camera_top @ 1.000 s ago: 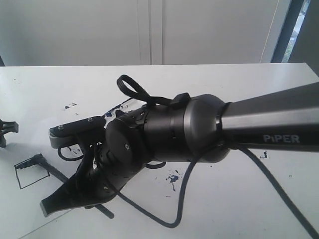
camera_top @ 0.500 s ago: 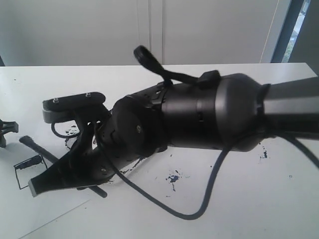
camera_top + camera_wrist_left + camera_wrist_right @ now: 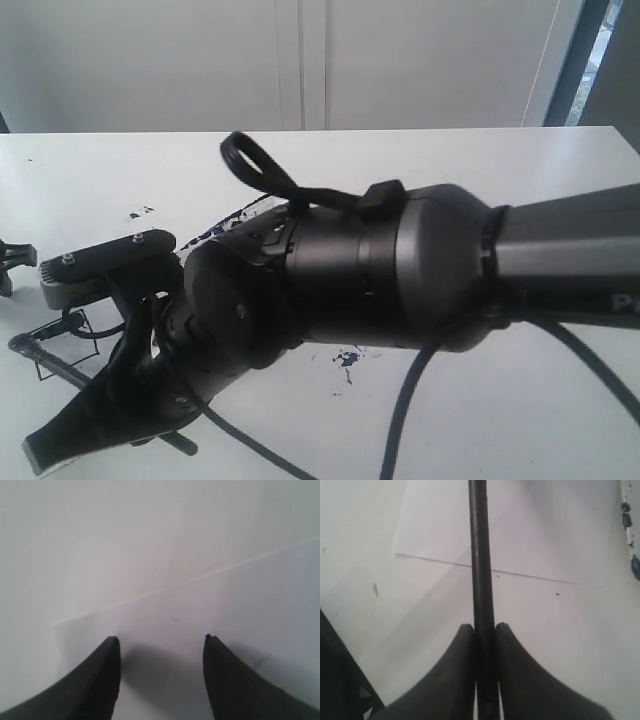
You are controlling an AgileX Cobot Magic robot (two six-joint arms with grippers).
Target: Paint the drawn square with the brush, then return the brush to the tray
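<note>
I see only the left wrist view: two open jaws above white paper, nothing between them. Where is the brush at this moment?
Observer: The right gripper holds the brush; its jaws are closed on the handle.
Operator: Is the drawn square painted already?
Observer: No. In the exterior view the drawn square is only a thin black outline, partly hidden by the right arm.
Operator: And where is the bristle end?
Observer: It lies at the square's left edge in the exterior view; I cannot tell whether it touches the paper.
</note>
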